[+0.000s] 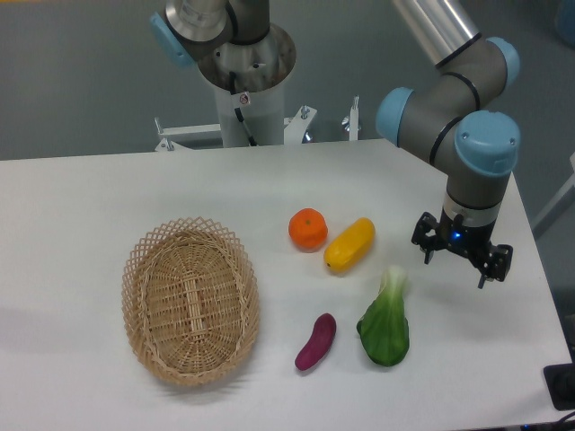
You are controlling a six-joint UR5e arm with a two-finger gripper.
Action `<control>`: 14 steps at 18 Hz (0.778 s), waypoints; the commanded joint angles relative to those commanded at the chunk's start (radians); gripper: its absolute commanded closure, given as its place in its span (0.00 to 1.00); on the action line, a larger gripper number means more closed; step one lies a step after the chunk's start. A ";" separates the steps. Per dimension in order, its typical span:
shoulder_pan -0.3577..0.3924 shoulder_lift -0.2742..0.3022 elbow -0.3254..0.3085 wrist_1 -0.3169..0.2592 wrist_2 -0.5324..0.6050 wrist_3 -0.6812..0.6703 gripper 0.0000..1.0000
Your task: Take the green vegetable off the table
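Note:
The green vegetable [385,325] lies on the white table [81,197] at the front right. Its dark green leaf points toward the front edge and its pale stem toward the back. My gripper [461,250] hangs above the table to the right of the vegetable and a little behind it, clear of it. It points down and nothing shows in it. Its fingers show under the dark body, and they are wide open.
A yellow fruit [349,244] and an orange [308,229] lie behind and left of the vegetable. A small purple eggplant [315,342] lies just to its left. A wicker basket [190,300] stands at the front left. The table's right edge is close to the gripper.

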 joint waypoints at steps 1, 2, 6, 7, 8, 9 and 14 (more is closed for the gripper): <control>0.000 -0.002 -0.002 0.000 0.000 0.000 0.00; 0.000 0.000 -0.003 0.000 0.000 0.000 0.00; 0.002 0.002 -0.003 -0.002 -0.002 -0.015 0.00; 0.002 0.003 -0.003 -0.008 -0.005 -0.017 0.00; 0.000 0.003 -0.003 -0.011 -0.003 -0.023 0.00; -0.002 0.003 -0.005 -0.011 -0.002 -0.037 0.00; -0.032 0.005 -0.029 -0.009 0.002 -0.156 0.00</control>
